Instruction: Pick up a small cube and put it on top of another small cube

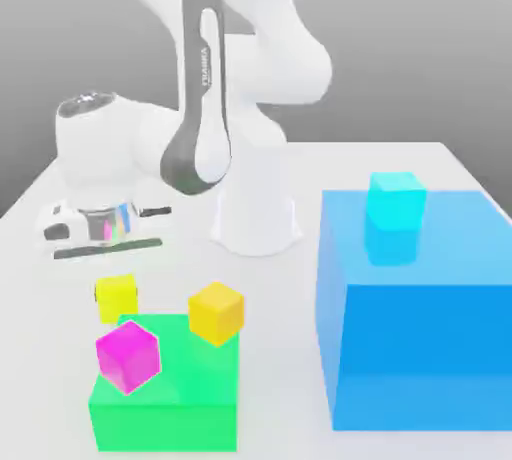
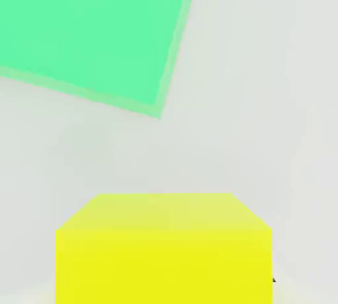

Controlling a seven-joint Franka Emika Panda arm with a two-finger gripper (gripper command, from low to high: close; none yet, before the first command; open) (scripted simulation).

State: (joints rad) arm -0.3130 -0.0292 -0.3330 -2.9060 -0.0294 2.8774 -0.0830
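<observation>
Claw: the gripper (image 1: pixel 117 294) is clenched on the yellow cube (image 1: pixel 117 298), with small dark bits of its fingers at the cube's two sides.
Yellow cube: the task's small cube in the grasp, seen in the exterior view just beyond the far left corner of the green box (image 1: pixel 190 423); in the hand view it is close to the camera, near a corner of the green box. Whether its underside touches the table (image 1: pixel 285 348) cannot be told.
Magenta cube: the magenta cube (image 1: pixel 128 357) overlaps the green box's left part in the exterior view, turned corner-on, nearer the camera than the yellow cube. Whether it rests on the box is unclear.
Orange cube: the orange cube (image 1: pixel 216 314) overlaps the green box's far right corner in the exterior view, also turned corner-on; its exact support is unclear.
Cyan cube: the cyan cube (image 1: pixel 396 201) sits on top of the blue box (image 1: pixel 420 348), towards its far side.
Boxes: the low green one stands on the exterior view's left, the larger blue one on its right, with bare table between.
Arm: the white arm (image 1: pixel 260 73) rises from its base behind the boxes and bends over to the exterior view's left, its hand pointing down above the yellow cube.
</observation>
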